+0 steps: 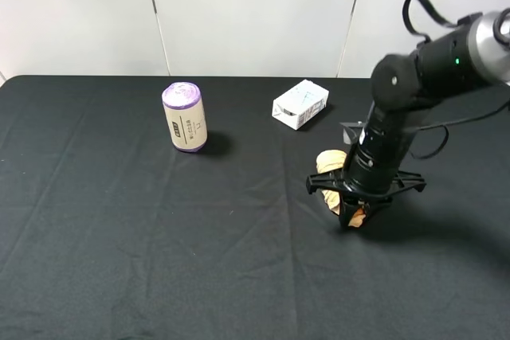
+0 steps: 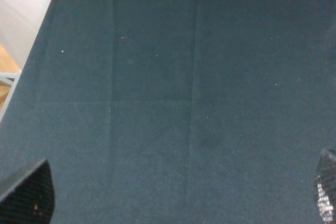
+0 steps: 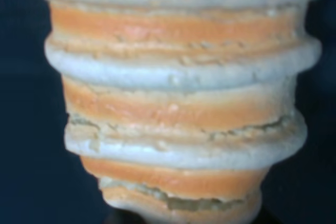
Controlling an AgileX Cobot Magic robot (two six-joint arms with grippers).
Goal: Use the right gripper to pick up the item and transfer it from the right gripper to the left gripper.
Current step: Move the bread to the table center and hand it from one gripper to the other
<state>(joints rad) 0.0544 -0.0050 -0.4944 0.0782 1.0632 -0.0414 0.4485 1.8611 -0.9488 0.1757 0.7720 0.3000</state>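
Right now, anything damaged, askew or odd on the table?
Minor only: the loaf under the right gripper shows cracked, crumbly ridges. The carton lies at an angle; the black cloth is creased. Nothing spilled.

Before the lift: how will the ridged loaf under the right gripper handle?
The ridged loaf probably grips well: its deep grooves should resist slipping. Cracked, flaky ridge edges suggest it may crumble if squeezed hard. Oblong and rounded, it could roll if nudged.

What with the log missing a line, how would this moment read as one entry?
phase: grasp | right end effector: shut on ridged loaf | left end effector: open, empty | handover: not yet
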